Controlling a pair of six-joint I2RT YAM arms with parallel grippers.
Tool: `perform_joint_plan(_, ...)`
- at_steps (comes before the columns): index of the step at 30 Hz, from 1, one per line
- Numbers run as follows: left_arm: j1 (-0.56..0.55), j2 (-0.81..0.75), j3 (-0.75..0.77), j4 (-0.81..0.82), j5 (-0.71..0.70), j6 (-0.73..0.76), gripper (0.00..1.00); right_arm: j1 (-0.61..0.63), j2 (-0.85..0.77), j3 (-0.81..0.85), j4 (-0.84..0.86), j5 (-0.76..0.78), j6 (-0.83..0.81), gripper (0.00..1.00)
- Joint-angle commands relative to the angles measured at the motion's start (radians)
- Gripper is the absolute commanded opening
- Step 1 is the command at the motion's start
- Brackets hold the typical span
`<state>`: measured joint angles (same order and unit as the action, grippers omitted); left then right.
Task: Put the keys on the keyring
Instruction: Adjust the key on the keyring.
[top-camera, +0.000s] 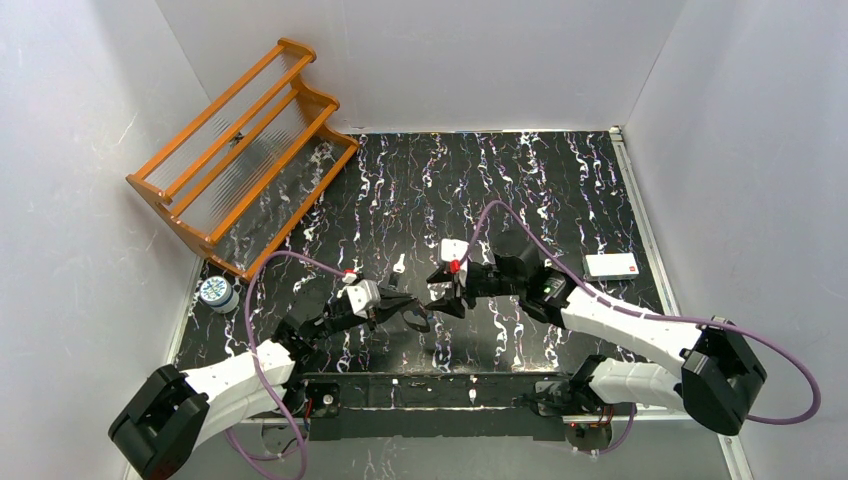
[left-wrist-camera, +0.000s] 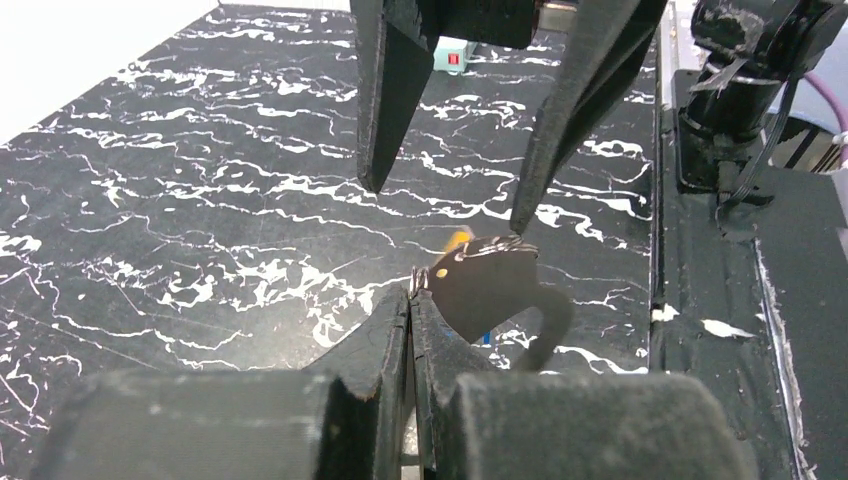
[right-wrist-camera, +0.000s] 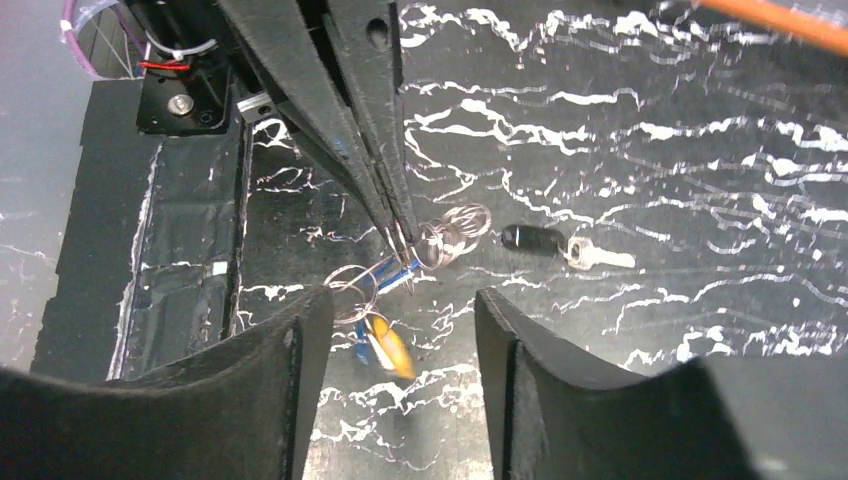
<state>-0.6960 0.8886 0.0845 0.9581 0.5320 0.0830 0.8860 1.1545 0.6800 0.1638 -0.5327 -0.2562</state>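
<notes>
**Steady the ring before the right hand closes**

The keyring shows in the right wrist view as thin silvery wire loops. It is lifted off the table and pinched at the very tips of the left hand, whose fingers are pressed together on the wire. A blue key and a brass-gold key hang under it (the gold one is blurred, so I judge it is swinging). My right hand faces the bunch with its fingers spread wide, touching nothing. One black-headed key lies loose on the table just beyond.

I read the step as bringing the right hand onto the ring so a coil can be parted. To do it well I would wait for the dangling keys to settle and come in level with the loop. I would then close on wire alone, beside the left fingertips, not on a key blade. The left grip is thin, and a sideways nudge could twist the ring out.
</notes>
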Motion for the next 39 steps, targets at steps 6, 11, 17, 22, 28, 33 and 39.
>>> perform_joint_plan(6, -0.002, -0.018, -0.013, 0.157, 0.016, -0.053, 0.0, 0.0, -0.036, -0.044, 0.223, -0.063, -0.037, 0.62)
perform_joint_plan(11, -0.002, -0.011, -0.003, 0.16, 0.032, -0.053, 0.0, 0.0, -0.027, -0.044, 0.27, -0.062, -0.028, 0.44)
perform_joint_plan(17, -0.002, -0.002, 0.007, 0.16, 0.045, -0.053, 0.0, 0.0, 0.002, -0.029, 0.255, -0.07, -0.048, 0.41)
perform_joint_plan(22, -0.001, -0.004, 0.014, 0.163, 0.051, -0.054, 0.0, 0.001, 0.014, -0.039, 0.247, -0.082, -0.072, 0.43)
perform_joint_plan(28, -0.002, -0.004, 0.02, 0.163, 0.059, -0.055, 0.0, 0.001, 0.028, -0.034, 0.249, -0.115, -0.081, 0.43)
perform_joint_plan(33, -0.002, -0.004, 0.027, 0.164, 0.057, -0.056, 0.0, 0.001, 0.05, -0.03, 0.243, -0.152, -0.078, 0.45)
perform_joint_plan(39, -0.002, 0.007, 0.036, 0.166, 0.069, -0.056, 0.0, 0.001, 0.067, -0.027, 0.257, -0.151, -0.088, 0.32)
